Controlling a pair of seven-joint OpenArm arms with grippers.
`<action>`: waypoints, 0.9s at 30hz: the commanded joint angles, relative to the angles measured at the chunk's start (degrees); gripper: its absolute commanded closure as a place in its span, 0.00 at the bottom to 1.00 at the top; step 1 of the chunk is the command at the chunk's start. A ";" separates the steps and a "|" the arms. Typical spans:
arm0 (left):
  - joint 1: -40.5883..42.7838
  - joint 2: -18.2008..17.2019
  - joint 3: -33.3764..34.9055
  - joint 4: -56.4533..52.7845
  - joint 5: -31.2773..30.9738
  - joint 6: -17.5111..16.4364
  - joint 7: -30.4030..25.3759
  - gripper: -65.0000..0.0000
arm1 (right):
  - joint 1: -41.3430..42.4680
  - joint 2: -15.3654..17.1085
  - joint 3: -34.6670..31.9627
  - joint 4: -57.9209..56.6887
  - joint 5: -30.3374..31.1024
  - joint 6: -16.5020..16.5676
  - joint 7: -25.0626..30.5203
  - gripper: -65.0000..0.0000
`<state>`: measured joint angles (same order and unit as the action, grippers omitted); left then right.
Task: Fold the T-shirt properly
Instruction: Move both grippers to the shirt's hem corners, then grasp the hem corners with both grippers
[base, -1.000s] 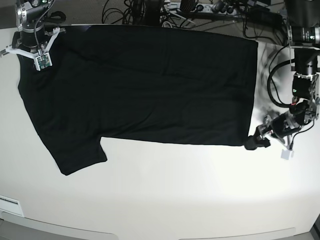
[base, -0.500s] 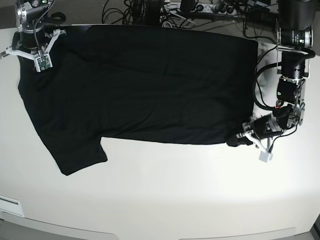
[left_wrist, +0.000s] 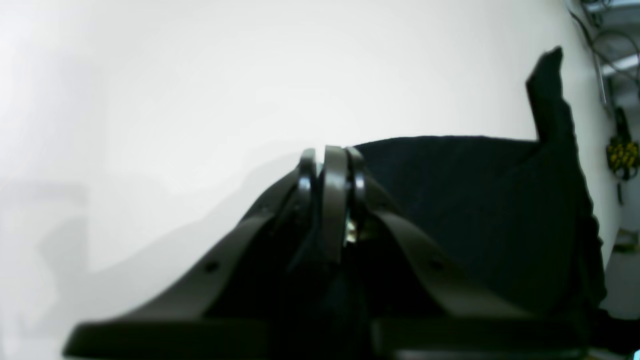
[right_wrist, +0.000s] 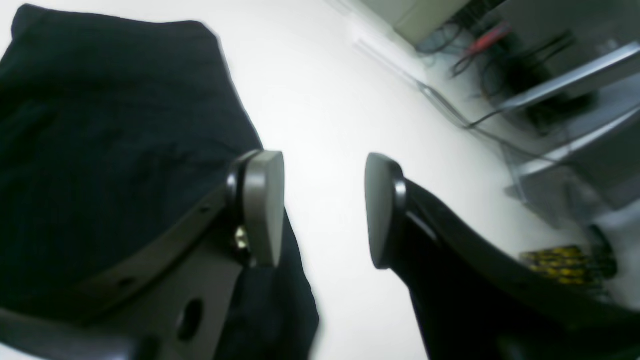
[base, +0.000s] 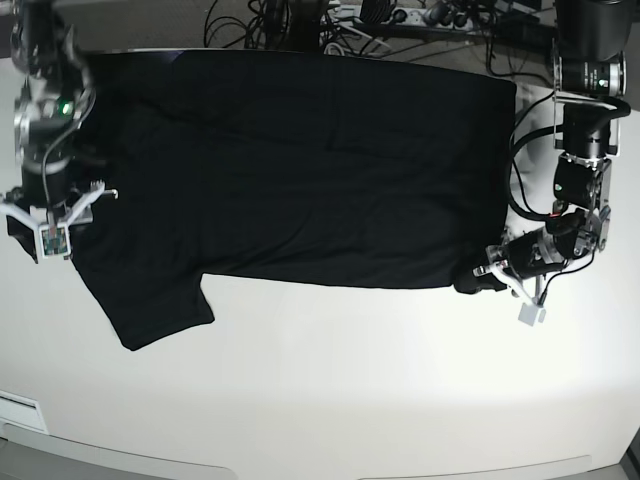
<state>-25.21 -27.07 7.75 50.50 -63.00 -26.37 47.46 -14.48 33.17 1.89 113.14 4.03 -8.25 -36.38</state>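
The black T-shirt (base: 290, 170) lies spread flat on the white table (base: 350, 390), plain side up, with one sleeve (base: 160, 310) at the near left. My left gripper (base: 468, 285) sits low at the shirt's near right hem corner, its jaws shut on the cloth. In the left wrist view the fingers (left_wrist: 334, 170) are pressed together with the T-shirt (left_wrist: 480, 210) running off to their right. My right gripper (base: 48, 218) hovers at the shirt's left edge. The right wrist view shows my right gripper (right_wrist: 320, 210) open and empty, with the T-shirt (right_wrist: 100, 140) under its left finger.
Cables and a power strip (base: 380, 15) run along the table's back edge. A white label (base: 20, 410) lies at the front left corner. Bare white table stretches in front of the shirt. Metal frame parts and cables (right_wrist: 550, 90) stand beyond the table's left side.
My right arm has moved from the shirt's far left corner toward the near side along its left edge. My left gripper slid left onto the hem corner and has stayed there.
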 joint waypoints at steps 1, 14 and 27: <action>-0.31 -0.85 0.07 -0.11 4.55 1.90 2.34 1.00 | 3.72 1.16 0.52 -2.32 1.68 0.72 1.44 0.56; -0.35 -0.85 0.07 -0.11 5.86 1.90 2.34 1.00 | 36.76 1.14 0.52 -44.94 31.91 19.06 -4.50 0.56; -0.37 -0.85 0.07 -0.11 5.79 1.88 2.27 1.00 | 49.86 0.81 0.52 -77.42 46.23 33.18 -6.10 0.56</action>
<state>-25.54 -27.14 7.68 50.57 -61.23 -26.20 47.33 33.34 33.08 2.11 34.98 49.52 24.53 -42.96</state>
